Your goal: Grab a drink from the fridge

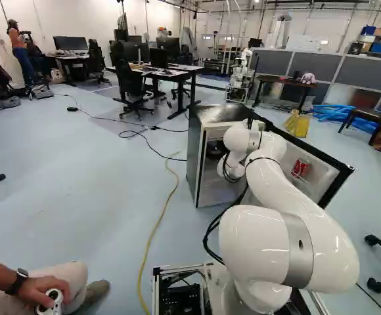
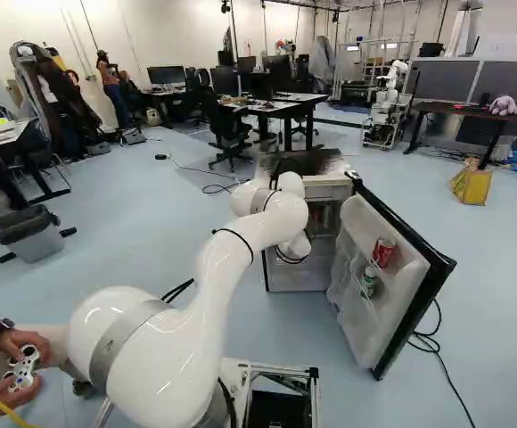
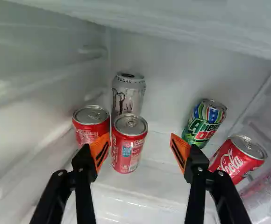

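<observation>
"Can (image 3: 130, 151), where?"
"Eleven o'clock from my claw (image 3: 140, 150), inside the fridge (image 1: 194, 157); I see the fingers spread wide."
"Looks?"
"Red, upright, silver-lidded, pale lettering, near a silver can (image 3: 127, 99)."

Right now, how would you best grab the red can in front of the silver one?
I'd bring the claw in from the open front, around the straight middle of that red can; it looks upright, but another red can crowds one side.
</observation>
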